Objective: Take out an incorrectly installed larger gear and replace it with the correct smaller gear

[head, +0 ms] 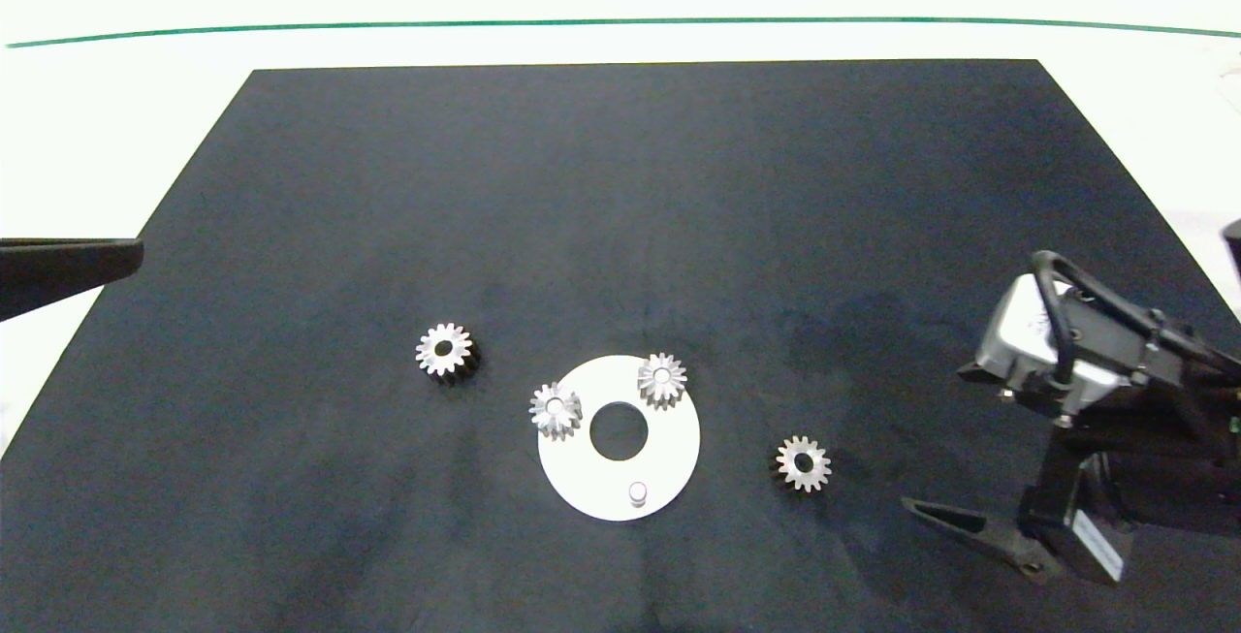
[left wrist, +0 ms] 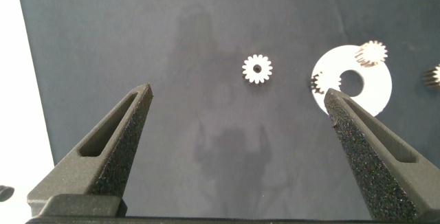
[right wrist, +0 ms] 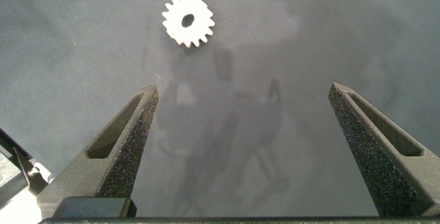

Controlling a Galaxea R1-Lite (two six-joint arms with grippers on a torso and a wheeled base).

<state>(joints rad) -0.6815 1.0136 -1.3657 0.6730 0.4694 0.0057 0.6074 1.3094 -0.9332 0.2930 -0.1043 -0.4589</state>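
A: Head view?
B: Smaller gear [head: 803, 463] lies flat, hole up, on the mat [head: 620, 206] right of the disc [head: 669, 458]. Larger gear [head: 445, 350] lies flat left of it.
A: Left wrist?
B: Left gripper [left wrist: 237, 90] gapes wide, with the larger gear beyond its tips.
A: Right wrist?
B: Right gripper [right wrist: 245, 88] is spread too, with the smaller gear ahead.

Bare black mat [head: 620, 197] lies open all around the white disc [head: 669, 449]. Two mounted gears [head: 662, 379] crowd the disc's far and left rim; its near peg [head: 637, 492] stands uncovered. Loose gears lie well apart on either side, one left [head: 444, 350], one right [head: 803, 463].
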